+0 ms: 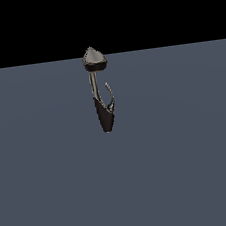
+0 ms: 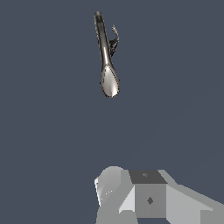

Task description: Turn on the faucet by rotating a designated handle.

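On a flat slate-blue floor [image 1: 53, 183] that runs to a straight horizon under plain black, the faucet [image 1: 101, 94] stands alone near the middle of the exterior view; its tapered black base rests on the floor, a thin grey stem rising to a pointed grey head; the handle [image 1: 110, 95], a slim curved sliver, branches from the base on the exterior view's right; the gripper [image 2: 144, 197] shows in the wrist view only as pale blocky housing, well apart from the faucet; whether its jaws are apart or together cannot be told
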{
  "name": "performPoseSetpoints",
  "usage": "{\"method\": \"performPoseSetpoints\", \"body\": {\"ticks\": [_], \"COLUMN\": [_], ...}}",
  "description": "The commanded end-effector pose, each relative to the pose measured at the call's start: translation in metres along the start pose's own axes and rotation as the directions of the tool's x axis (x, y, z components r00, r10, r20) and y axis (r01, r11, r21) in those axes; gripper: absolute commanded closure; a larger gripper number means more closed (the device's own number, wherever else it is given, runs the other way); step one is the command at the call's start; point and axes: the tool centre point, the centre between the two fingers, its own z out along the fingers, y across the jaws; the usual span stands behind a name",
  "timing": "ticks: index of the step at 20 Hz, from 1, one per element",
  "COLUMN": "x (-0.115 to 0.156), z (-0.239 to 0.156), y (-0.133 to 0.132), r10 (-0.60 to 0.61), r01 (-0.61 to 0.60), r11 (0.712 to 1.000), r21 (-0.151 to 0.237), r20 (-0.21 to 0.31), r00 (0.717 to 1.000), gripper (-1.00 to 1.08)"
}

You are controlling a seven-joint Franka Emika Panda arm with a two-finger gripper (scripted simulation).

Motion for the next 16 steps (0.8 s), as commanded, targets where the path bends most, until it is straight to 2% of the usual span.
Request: {"method": "performPoseSetpoints", "body": {"ticks": [1,9,16], "x": [0.007,0.047,0.096], "z": [0.001,0.009,0.025], "y": [-0.002,-0.012,-0.021], "r10": [0.021,0.131,0.264], "r01": [-0.021,-0.137,-0.287], "r11": [1.0,0.986,0.941], "r21": [0.017,0.098,0.178], "r20": [0.008,0.06,0.141], "r00": [1.0,0.99,0.954], "gripper": [1.08,1.08,1.08]}}
